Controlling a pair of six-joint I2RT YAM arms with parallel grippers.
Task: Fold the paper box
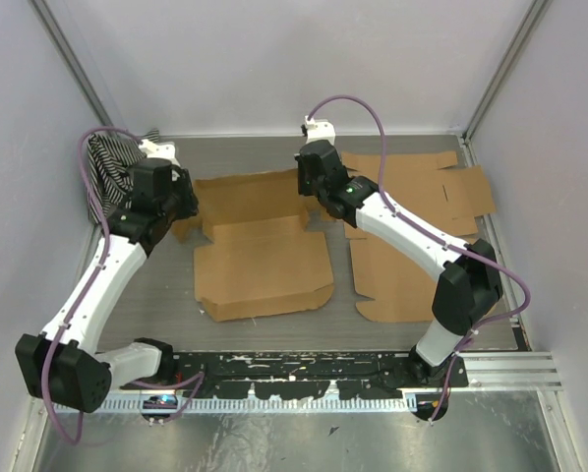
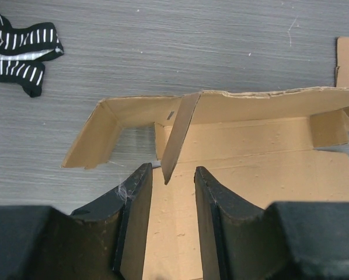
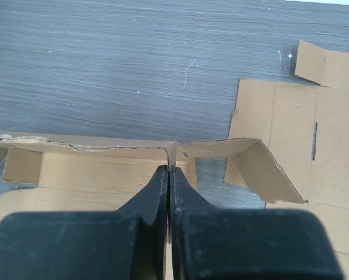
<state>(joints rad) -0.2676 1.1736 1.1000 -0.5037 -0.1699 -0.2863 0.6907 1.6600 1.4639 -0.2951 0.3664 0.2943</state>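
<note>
2 paper box (image 1: 264, 265) flaps: left gripper (image 2: 172, 170) loosely astride, right gripper (image 3: 167, 171) tight.

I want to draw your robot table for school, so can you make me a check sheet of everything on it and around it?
Surface: grey wood-grain table top, a few small white flecks.
Job's things: half-folded brown cardboard box in the middle, back wall raised; flat brown cardboard sheet to its right.
Clutter: black-and-white striped cloth in the far left corner.
Grippers: left gripper open, jaws either side of a standing flap; right gripper shut on the box's raised wall.
Cables: purple cables loop above both wrists.
Surroundings: pale grey walls on three sides; metal rail at the near edge.
</note>
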